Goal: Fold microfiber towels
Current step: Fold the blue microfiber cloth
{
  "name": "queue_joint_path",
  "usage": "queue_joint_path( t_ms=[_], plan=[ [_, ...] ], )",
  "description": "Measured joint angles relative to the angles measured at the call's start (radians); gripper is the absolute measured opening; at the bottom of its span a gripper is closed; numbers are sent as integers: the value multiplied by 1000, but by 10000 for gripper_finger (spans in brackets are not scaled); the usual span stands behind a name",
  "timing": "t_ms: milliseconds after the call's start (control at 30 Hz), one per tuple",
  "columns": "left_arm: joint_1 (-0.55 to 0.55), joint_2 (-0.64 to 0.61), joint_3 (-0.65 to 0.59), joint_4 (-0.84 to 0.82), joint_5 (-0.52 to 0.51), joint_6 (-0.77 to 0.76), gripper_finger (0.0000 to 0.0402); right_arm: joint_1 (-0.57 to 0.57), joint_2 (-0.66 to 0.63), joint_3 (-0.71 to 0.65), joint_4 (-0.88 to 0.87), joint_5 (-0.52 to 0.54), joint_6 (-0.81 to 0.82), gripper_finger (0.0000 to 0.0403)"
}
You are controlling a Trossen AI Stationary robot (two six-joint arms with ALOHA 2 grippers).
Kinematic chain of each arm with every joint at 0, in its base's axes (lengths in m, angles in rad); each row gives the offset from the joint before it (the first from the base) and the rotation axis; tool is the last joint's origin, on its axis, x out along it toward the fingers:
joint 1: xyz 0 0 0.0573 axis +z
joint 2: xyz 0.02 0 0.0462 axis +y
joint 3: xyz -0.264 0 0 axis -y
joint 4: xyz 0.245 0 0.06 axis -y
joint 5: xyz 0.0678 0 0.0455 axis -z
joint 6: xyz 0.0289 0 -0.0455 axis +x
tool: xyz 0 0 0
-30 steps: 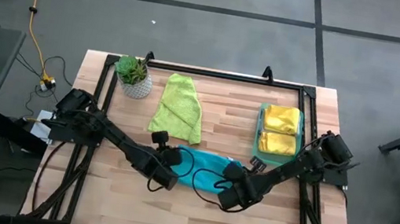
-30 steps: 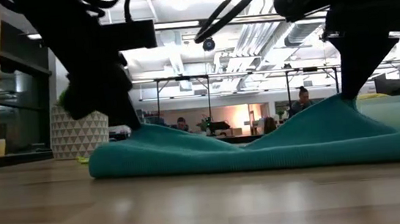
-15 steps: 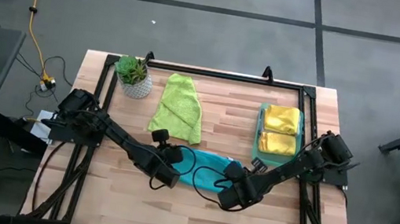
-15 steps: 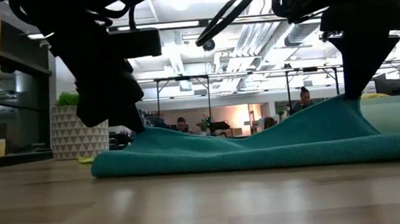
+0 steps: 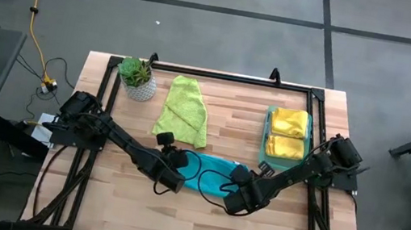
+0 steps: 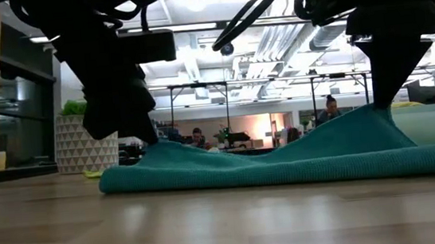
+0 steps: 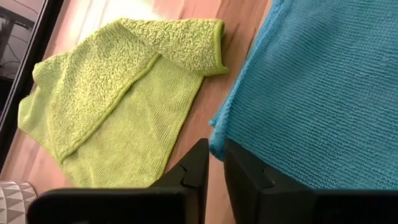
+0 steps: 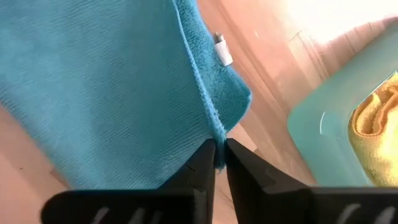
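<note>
Barely anything has shifted since a second ago: the left arm slid a touch toward the middle of the table, and the flat teal blue microfiber towel (image 5: pixel 211 173) lies a bit lower on that side. That towel sits at the front centre of the light wooden slatted table (image 5: pixel 199 212). The left gripper (image 7: pixel 214 163) pinches its back left corner, the right gripper (image 8: pixel 219 157) is clamped on the hem at the other end. Behind it lies the crumpled lime green microfiber towel (image 5: pixel 184 109), with the small green potted plant (image 5: pixel 136 77) at the back left and folded yellow towels (image 5: pixel 288 133) in the translucent green rectangular tray (image 5: pixel 310 133) on the right. The low view shows the right end tented up (image 6: pixel 370 123), while only the right wrist view catches the little white tag (image 8: pixel 223 49).
</note>
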Motion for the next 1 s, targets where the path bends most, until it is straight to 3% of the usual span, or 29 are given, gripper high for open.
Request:
queue_joint_path(
  t_ms=[467,667,833,933,1000],
  plan=[
    [38,0,0,-33,-55,114,137,-22,-1,0,-176,135,-24,142],
    [-18,-1,0,-56,-56,105,156,49,-2,-10,-213,127,-4,155],
    [-79,-11,0,-39,-135,129,156,120,-2,-86,-193,60,85,156],
    [-87,-31,-17,40,-82,186,156,152,-5,-132,-140,17,108,156],
    [-72,-61,-59,161,30,261,152,166,-9,-145,-104,13,108,156]
  ],
)
